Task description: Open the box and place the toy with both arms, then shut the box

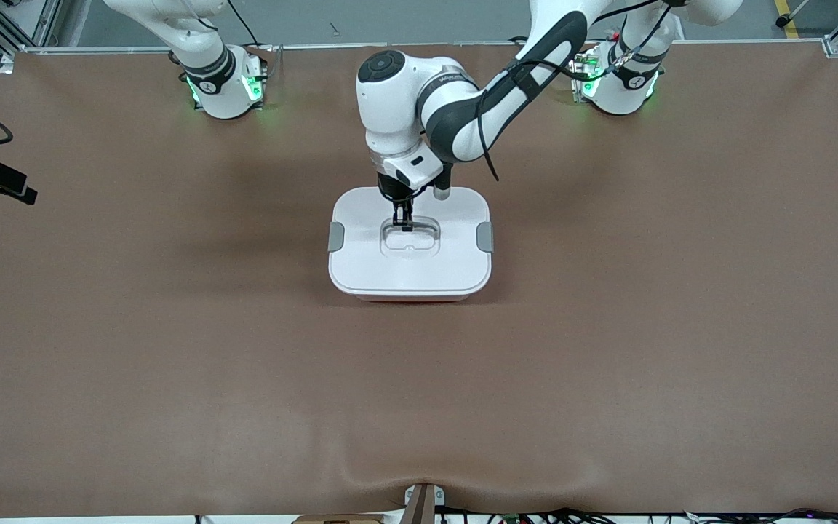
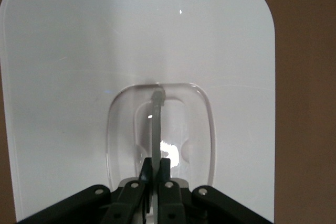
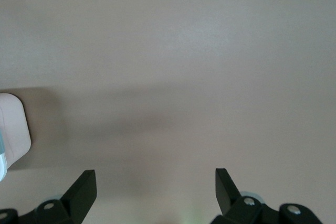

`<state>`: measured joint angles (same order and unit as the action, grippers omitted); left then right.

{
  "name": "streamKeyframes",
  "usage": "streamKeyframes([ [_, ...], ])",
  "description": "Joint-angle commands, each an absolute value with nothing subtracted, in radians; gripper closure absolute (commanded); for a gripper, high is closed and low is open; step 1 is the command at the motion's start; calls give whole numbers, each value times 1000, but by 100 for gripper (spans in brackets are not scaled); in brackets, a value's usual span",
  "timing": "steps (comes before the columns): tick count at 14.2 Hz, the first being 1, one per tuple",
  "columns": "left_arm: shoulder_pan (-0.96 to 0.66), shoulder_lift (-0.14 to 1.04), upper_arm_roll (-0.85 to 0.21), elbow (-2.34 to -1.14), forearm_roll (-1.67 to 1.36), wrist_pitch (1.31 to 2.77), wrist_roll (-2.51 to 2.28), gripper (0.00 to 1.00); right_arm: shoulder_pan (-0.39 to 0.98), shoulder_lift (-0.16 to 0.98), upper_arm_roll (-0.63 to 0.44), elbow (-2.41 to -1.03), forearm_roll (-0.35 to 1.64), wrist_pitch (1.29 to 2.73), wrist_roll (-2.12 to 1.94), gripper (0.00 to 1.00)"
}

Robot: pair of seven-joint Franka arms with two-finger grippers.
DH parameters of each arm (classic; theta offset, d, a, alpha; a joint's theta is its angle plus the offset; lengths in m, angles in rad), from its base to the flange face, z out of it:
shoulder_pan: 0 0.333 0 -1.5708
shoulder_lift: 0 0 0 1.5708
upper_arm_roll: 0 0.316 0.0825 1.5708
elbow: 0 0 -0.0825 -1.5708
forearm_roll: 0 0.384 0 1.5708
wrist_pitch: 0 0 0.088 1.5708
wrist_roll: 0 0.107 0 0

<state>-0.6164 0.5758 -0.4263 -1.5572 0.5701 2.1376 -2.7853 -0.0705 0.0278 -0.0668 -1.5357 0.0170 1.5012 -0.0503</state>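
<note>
Left wrist view shows the left gripper (image 2: 155,167) clamped on the clear handle (image 2: 157,124) recessed in the lid (image 2: 68,77) of the box (image 1: 409,244), which sits mid-worktop (image 1: 172,349). No toy is visible, so this looks like the closing step; next, releasing and pressing the grey clips (image 1: 336,236). The right gripper (image 3: 156,184) waits, spread apart, over bare worktop.

Brown table (image 1: 172,349) w/ lidded box (image 1: 410,273) at centre.
</note>
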Motion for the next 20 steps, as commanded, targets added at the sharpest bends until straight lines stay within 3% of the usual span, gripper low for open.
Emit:
streamKeyframes([
  [1,-600,575,-429,-1589,617,2129,-2947,0,-80,32,-60,-1525,20,1502,-52,0],
  [9,-595,506,-437,-1551,500,2112,-2823,0,-77,31,-60,-1532,18,1526,-64,0],
  [13,-592,489,-440,-1490,466,2001,-2738,0,-77,32,-60,-1539,6,1545,-91,0],
  [20,-453,356,-439,-1483,309,1913,-2403,0,-81,29,-58,-1571,3,1568,-97,0],
])
